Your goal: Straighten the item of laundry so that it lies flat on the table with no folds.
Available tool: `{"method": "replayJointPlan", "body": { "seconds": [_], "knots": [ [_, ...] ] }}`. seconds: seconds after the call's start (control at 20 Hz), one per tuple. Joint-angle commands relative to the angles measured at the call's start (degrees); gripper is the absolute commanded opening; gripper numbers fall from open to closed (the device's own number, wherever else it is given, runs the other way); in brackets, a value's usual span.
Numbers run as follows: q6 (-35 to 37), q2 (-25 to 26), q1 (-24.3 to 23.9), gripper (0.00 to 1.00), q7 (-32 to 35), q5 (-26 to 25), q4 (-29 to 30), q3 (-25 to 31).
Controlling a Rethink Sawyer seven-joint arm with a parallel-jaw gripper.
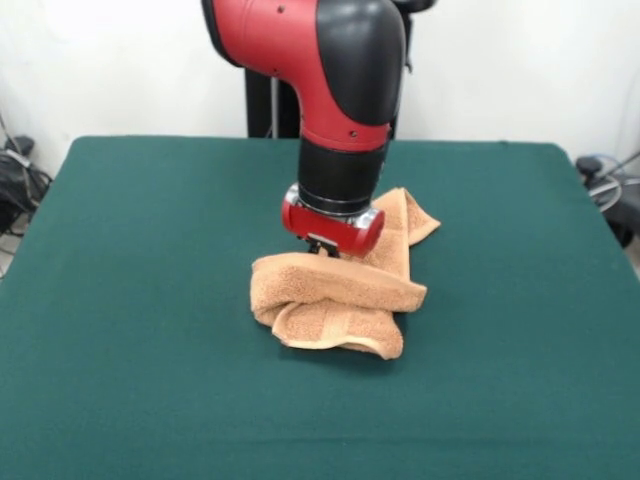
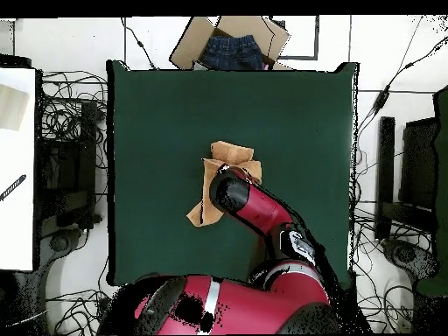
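A: One towel (image 1: 335, 295), one arm, and plenty of green table (image 1: 130, 300) around them. The towel sits near the table's middle, bunched up: a thick roll across the front, a folded slab under it, and a flap trailing off behind toward one corner.

B: And the gripper (image 1: 322, 246)?

A: Right down on the heap, just behind that roll. The red wrist hides the tips, so I can't tell whether they're spread, pinched, or holding cloth.

B: Why there, do you think?

A: My guess: the roll is the top layer, and it's what has to come off first if the towel is ever going to lie flat. Coming straight down puts the tips on the highest fold.

B: From above?

A: The arm (image 2: 258, 206) covers the towel's centre; tan cloth pokes out on the far side and at one corner nearer the base. Off the table's far edge there's an open cardboard box (image 2: 188, 44) with something blue inside.

B: Progress?

A: Early, I'd judge. Nothing's flat yet.
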Motion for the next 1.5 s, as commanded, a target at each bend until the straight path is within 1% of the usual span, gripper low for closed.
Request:
{"method": "replayJointPlan", "body": {
  "seconds": [0.05,0.25,0.35,0.45,0.55,0.65,0.85,1.0,1.2,1.4,1.5],
  "knots": [
    [-2.83,3.5,-0.38,0.0,9.6,-2.23,-2.19,6.3],
    [-2.54,3.49,-0.11,0.0,9.6,-2.06,-2.38,6.0],
    [-1.0,2.98,0.1,0.0,9.46,-1.66,-2.21,5.71],
    [-0.07,0.83,-0.58,0.0,9.89,-1.68,-0.23,6.43],
    [3.94,-3.02,1.1,0.0,10.01,-1.07,1.88,4.23],
    [9.0,-8.95,3.5,0.0,10.26,-0.88,4.79,1.12],
    [10.79,-20.14,0.68,0.0,7.51,-3.98,13.15,3.45],
    [14.17,-25.29,0.81,0.0,7.36,-4.16,15.9,2.71],
    [17.22,-27.44,1.08,0.0,7.6,-4.28,16.51,2.09],
    [14.63,-26.45,-0.92,0.0,6.99,-4.14,17.43,4.73],
    [14.11,-26.13,-1.25,0.0,6.92,-4.14,17.56,5.16]
  ]
}}
